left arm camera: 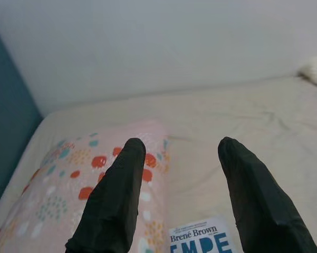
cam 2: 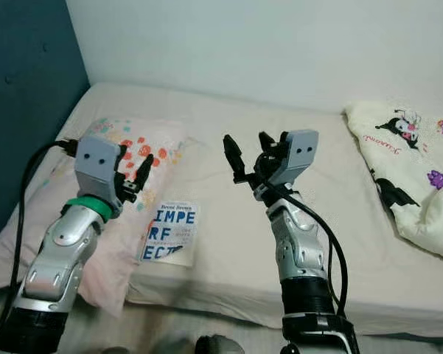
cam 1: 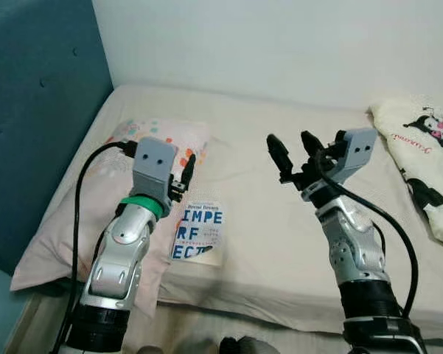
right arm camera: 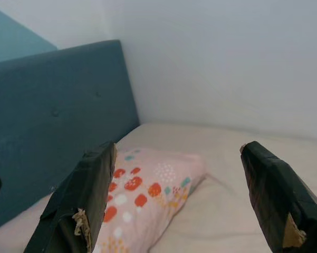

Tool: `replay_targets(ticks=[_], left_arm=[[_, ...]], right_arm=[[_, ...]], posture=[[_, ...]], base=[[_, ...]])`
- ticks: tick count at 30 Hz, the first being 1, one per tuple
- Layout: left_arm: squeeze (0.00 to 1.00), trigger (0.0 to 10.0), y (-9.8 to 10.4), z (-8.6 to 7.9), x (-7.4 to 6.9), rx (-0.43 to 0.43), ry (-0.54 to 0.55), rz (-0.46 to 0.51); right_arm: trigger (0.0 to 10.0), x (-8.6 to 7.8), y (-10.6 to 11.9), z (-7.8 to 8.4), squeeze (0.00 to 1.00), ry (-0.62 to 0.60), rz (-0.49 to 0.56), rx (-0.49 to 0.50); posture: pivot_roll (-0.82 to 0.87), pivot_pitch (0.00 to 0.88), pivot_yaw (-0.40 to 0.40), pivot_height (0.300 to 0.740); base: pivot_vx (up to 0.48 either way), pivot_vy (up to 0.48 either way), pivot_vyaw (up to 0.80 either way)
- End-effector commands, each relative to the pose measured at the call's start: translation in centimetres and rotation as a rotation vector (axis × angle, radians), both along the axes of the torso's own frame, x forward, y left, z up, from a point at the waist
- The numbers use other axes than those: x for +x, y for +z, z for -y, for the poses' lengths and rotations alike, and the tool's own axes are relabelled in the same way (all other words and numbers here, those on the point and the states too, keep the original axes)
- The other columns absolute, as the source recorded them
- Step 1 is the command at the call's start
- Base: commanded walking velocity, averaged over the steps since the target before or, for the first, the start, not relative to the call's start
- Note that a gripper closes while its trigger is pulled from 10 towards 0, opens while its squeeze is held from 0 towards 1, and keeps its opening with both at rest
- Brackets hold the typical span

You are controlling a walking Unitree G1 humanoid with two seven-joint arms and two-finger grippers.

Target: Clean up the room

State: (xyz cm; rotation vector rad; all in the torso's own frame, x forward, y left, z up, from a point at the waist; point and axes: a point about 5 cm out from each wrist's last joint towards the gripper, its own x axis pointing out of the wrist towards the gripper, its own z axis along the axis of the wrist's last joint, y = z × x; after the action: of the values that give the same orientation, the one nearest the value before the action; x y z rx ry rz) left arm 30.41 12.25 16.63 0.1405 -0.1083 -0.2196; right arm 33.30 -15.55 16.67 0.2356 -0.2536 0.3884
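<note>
The book (cam 1: 200,233), thin, stiff and light, lies flat on the bed (cam 1: 280,243), best pinched at its free edge by the left tool (cam 1: 184,177), released like the right tool (cam 1: 295,151).

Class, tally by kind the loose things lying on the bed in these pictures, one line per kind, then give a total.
Pillows: 1, the pink spotted pillow
Books: 1, the blue-lettered book
Blankets: 1, the cream cartoon-print blanket
Total: 3

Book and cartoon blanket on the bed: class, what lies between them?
Between the book and the cartoon blanket, the head views show bare beige sheet, with the open right gripper raised above it.
</note>
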Motion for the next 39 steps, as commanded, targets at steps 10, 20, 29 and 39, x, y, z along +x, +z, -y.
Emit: replay_targets(ticks=[10, 20, 29, 39], left_arm=[[0.00, 10.0, -0.30, 0.41, 0.08, 0.009, -0.017, -0.010], [0.00, 10.0, -0.32, 0.38, 0.06, 0.008, -0.017, -0.011], [0.00, 10.0, -0.37, 0.43, 0.04, 0.009, -0.023, -0.013], [0.00, 10.0, -0.39, 0.48, 0.03, 0.009, -0.025, -0.015]], right_arm=[[10.0, -0.29, -0.44, 0.49, 0.00, -0.015, -0.019, 0.005], [10.0, -0.36, -0.51, 0.42, 0.00, -0.012, -0.024, 0.009], [10.0, -0.47, -0.61, 0.41, 0.00, -0.013, -0.028, 0.009], [10.0, -0.55, -0.81, 0.37, 0.00, -0.013, -0.035, 0.009]], posture=[[-0.01, 0.000, -0.038, 0.726], [-0.01, 0.000, -0.037, 0.726], [-0.01, 0.000, -0.034, 0.726], [-0.01, 0.000, -0.033, 0.726]], base=[[0.000, -0.462, 0.00], [0.000, -0.334, 0.00], [0.000, -0.356, 0.00], [0.000, -0.409, 0.00]])
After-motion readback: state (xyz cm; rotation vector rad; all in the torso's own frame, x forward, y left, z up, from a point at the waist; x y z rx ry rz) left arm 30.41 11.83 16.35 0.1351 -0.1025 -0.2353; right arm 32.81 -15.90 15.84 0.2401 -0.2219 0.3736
